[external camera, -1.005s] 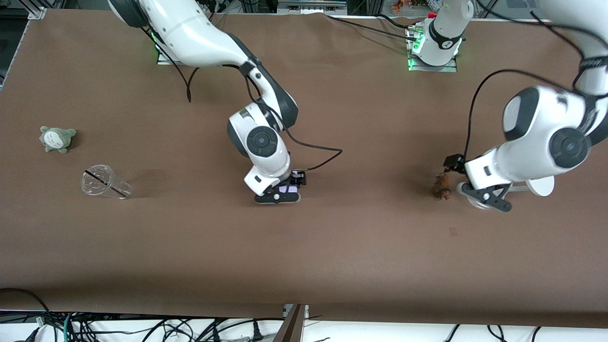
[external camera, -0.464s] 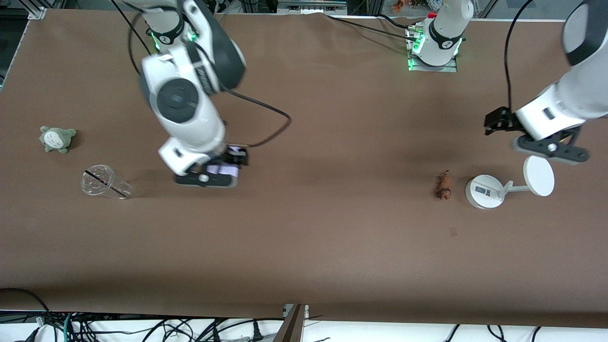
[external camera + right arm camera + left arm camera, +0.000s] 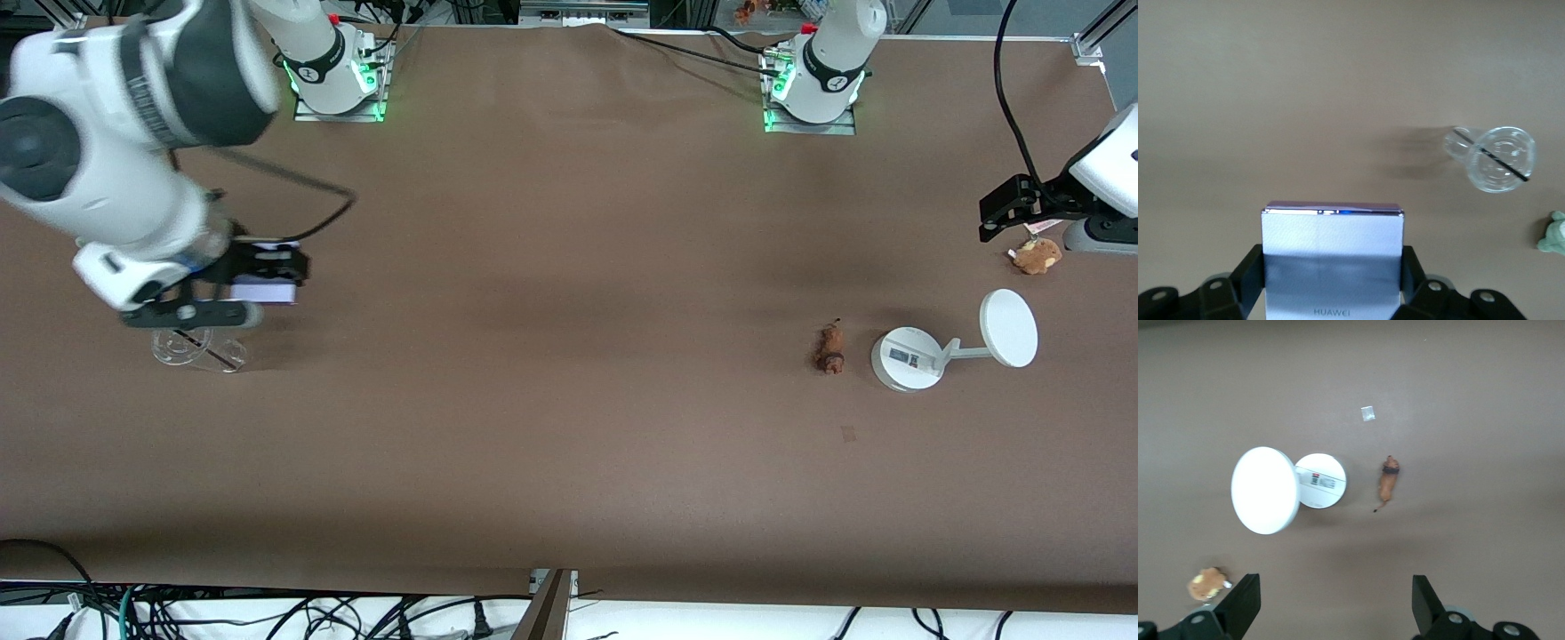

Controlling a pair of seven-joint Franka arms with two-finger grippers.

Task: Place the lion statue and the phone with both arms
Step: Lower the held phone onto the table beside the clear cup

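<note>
Front view: we see both arms raised above the brown table (image 3: 569, 444), each toward its own end.
Right gripper (image 3: 233, 298): we see it up in the air over the clear cup (image 3: 191, 347), at the right arm's end of the table.
Right grip: in the right wrist view its fingers (image 3: 1248, 277) press the two sides of the phone (image 3: 1333, 263), so it is clenched on it.
Phone: off the table, held flat between those fingers; in the front view it shows as a pale slab (image 3: 263, 291) just above the cup.
Cup: it stands upright with a dark straw across its mouth; the right wrist view shows it (image 3: 1495, 159) with a green plush (image 3: 1553, 233) near it.
Left gripper (image 3: 1331, 613): we see it high over the left arm's end of the table, over the brown plush (image 3: 1036, 256).
Left grip: in the left wrist view its fingers (image 3: 1426, 603) stand wide apart with nothing between them, so it is released.
Lion (image 3: 830, 348): it lies on the table just beside the round base of the white stand (image 3: 907, 357), on the side toward the right arm's end, not touching it.
Lion, left wrist view: we see it (image 3: 1388, 482) stretched out, thin tail tip dark, apart from the stand (image 3: 1321, 481).
Brown plush: farther from the front camera than the stand, near the table's edge.
</note>
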